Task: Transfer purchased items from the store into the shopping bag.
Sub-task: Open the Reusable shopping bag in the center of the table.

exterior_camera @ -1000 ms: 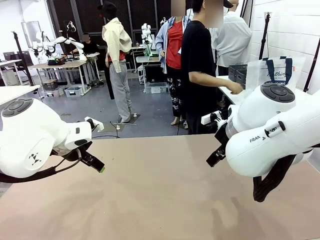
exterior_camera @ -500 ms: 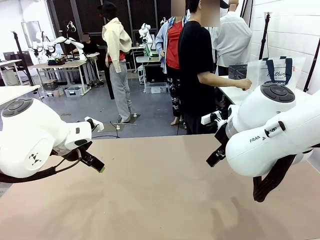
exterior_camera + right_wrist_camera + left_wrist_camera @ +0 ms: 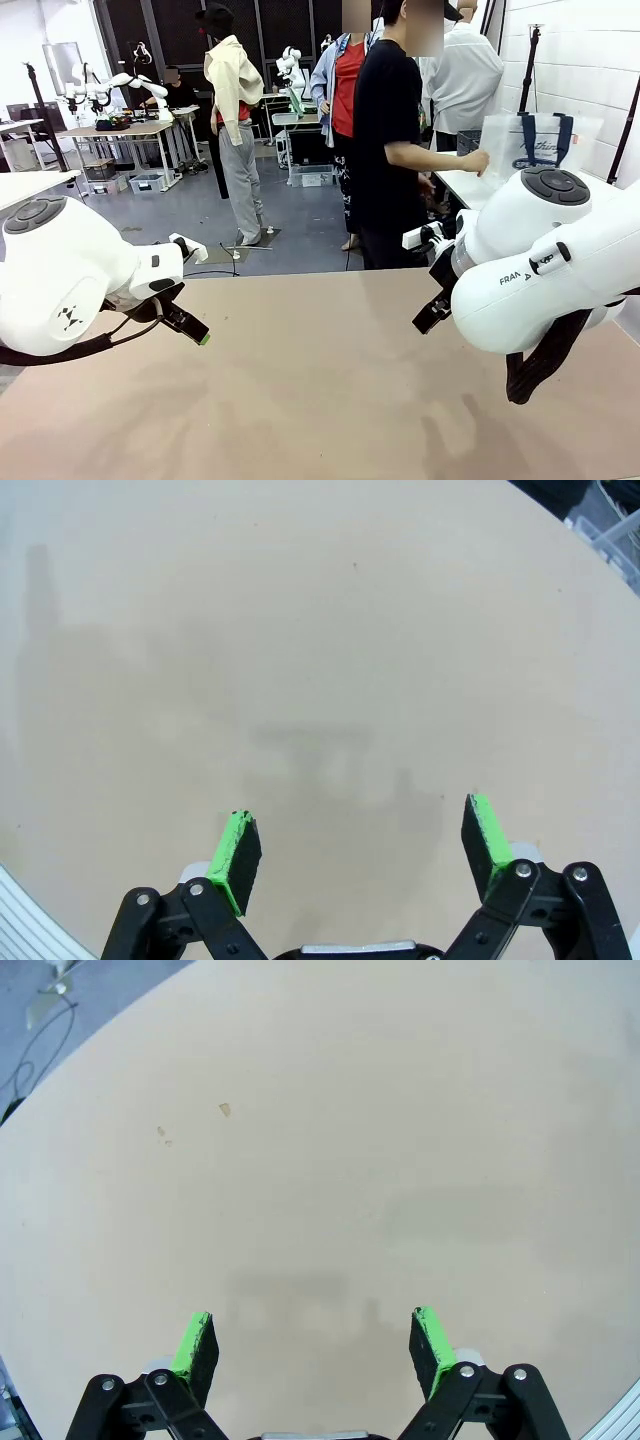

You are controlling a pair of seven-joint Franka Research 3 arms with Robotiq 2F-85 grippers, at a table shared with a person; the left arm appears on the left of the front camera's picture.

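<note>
Left claw and right claw hang wide open, empty; reaching early could strike the person's hand at the shopping bag well beyond them.

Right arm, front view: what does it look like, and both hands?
The right arm is glossy white, rounded, with a grey disc cap, black FRAN lettering and a black cable looping below. The left hand and right hand are black linkages with bright green pads.

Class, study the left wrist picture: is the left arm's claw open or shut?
Open. The left claw has its green pads standing wide apart, with the table visible between them and nothing gripped.
</note>
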